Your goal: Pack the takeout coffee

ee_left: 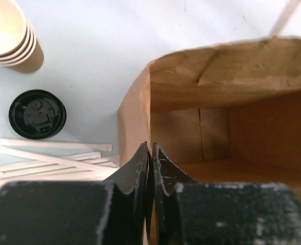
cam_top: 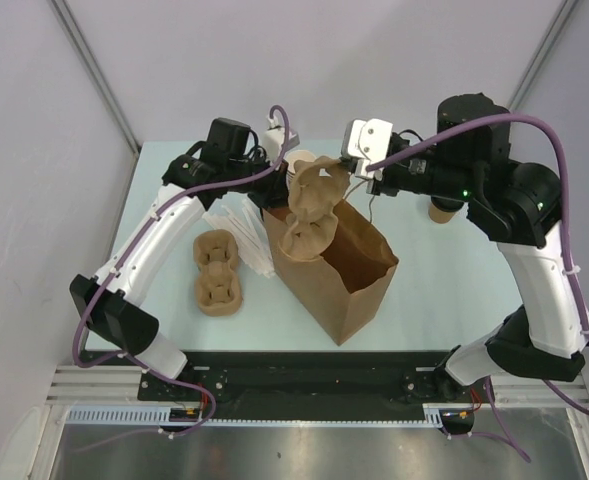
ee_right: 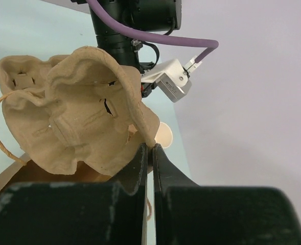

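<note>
A round black lid (ee_left: 37, 114) sits on the table in the left wrist view; I cannot tell whether a cup is under it. A tan cup (cam_top: 442, 211) stands half hidden behind my right arm, its top hidden. The brown paper bag (cam_top: 339, 265) stands open at mid-table. My left gripper (cam_top: 277, 192) is shut on the bag's rim (ee_left: 150, 148). My right gripper (cam_top: 344, 174) is shut on the edge of a pulp cup carrier (ee_right: 78, 117) and holds it tilted above the bag's mouth (cam_top: 314, 205).
A second pulp carrier (cam_top: 219, 272) lies left of the bag. White wrapped straws (ee_left: 53, 158) lie beside it. A stack of lidless tan cups (ee_left: 9, 35) stands at the back. The bag's inside (ee_left: 216, 132) shows nothing in it.
</note>
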{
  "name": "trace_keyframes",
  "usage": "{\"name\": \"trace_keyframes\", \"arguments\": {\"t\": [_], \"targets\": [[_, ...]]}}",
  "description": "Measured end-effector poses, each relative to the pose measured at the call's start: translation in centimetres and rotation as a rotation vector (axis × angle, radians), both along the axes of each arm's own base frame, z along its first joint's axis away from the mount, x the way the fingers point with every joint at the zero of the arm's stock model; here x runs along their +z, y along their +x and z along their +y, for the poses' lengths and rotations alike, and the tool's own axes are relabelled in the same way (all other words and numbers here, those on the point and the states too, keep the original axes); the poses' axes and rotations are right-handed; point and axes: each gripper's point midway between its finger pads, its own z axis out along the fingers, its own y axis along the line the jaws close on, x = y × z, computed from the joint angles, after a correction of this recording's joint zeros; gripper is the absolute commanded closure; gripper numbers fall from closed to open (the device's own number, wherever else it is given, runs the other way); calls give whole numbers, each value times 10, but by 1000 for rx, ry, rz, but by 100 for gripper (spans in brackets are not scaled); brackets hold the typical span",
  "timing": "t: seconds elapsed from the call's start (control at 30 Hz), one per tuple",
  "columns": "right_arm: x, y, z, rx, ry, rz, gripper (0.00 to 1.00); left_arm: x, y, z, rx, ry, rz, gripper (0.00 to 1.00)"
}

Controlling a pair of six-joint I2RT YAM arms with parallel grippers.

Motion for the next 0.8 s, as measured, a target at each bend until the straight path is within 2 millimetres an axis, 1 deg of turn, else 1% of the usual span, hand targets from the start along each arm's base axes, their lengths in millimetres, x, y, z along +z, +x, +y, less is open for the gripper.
{"name": "trace_keyframes", "arguments": {"t": [0.13, 0.23, 0.37, 0.47, 0.53, 0.6, 0.8], "targets": [[6, -3, -9, -8, 0, -34, 100, 2, -4, -3, -51, -5, -20, 93], [14, 0, -14, -28, 13, -54, 100, 3, -6, -5, -86, -14, -29, 94], [31, -1, -18, -38, 62, -85, 100, 5, -10, -8, -123, -26, -36, 96], [33, -3, -19, -34, 63, -93, 100, 5, -11, -9, -139, -28, -44, 96], [26, -5, -18, -25, 41, -87, 100, 6, -11, -9, -150, -28, -51, 97], [13, -7, -16, -14, 2, -72, 100, 6, -13, -11, -169, -32, -56, 97], [-42, -13, -6, 24, -166, 8, 100, 7, -22, -13, -221, -47, -46, 98]]}}
